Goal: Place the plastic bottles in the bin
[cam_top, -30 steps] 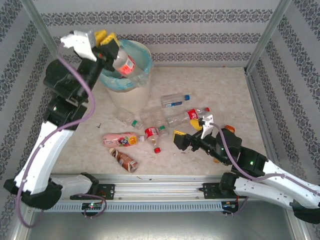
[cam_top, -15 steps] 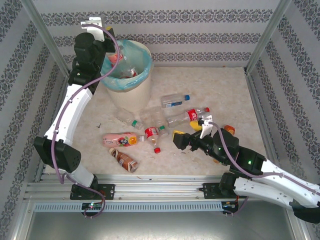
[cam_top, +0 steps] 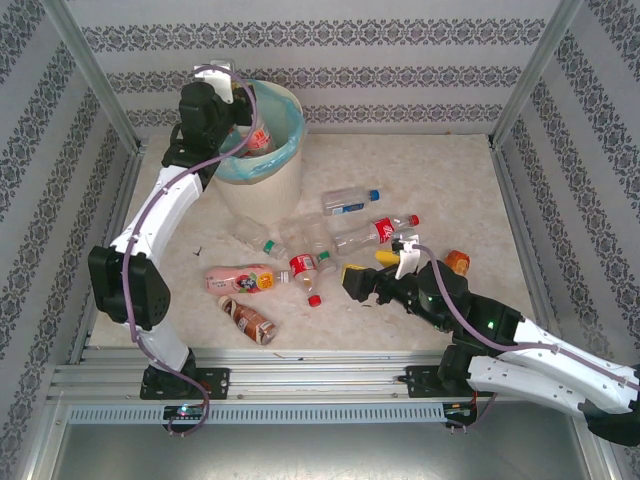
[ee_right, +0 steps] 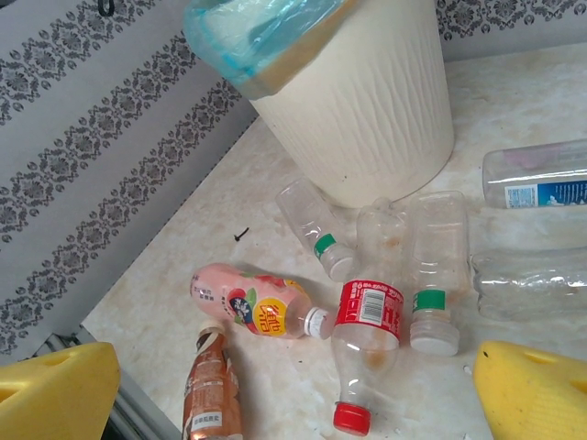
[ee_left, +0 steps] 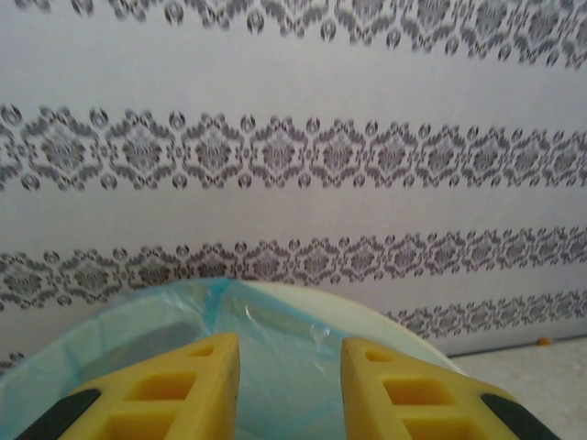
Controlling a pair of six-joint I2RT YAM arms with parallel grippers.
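Here, the left end effector [ee_left: 289,357] hangs over the bin [ee_left: 376,316]. Its yellow fingers [ee_left: 183,385] are apart and a clear, red-labelled bottle is held between them. From above, this end effector [cam_top: 236,108] sits over the far-left part of the rim, just above the turquoise liner [cam_top: 285,135]. One binned bottle [cam_top: 258,136], red-labelled, lies inside. A bottle held directly over the mouth suits a release: anything let go there falls into the bin rather than onto the surface [cam_top: 450,180].

The right end effector [ee_right: 293,367] is held near-level over the surface, its fingers [ee_right: 55,390] wide apart and empty. It faces the loose bottles [cam_top: 345,200], which lie on their sides between it and the bin wall [ee_right: 367,119]. The wide opening likely serves to straddle a bottle across its width.

Nearest, and roughly centred in the gap, lies the red-capped bottle [ee_right: 367,335], cap toward the camera. Touching or just beside it is a green-capped bottle [ee_right: 436,266]. A second green-capped one [ee_right: 312,225] rests near the foot of the bin. The pink bottle [ee_right: 248,307] and the brown bottle [ee_right: 211,394] lie to the left, near each other. A blue-labelled bottle [ee_right: 541,179] lies to the right.

Most bottles are not yet binned, so the task appears far from done. The crowding around the red-capped bottle may hamper a clean grasp.
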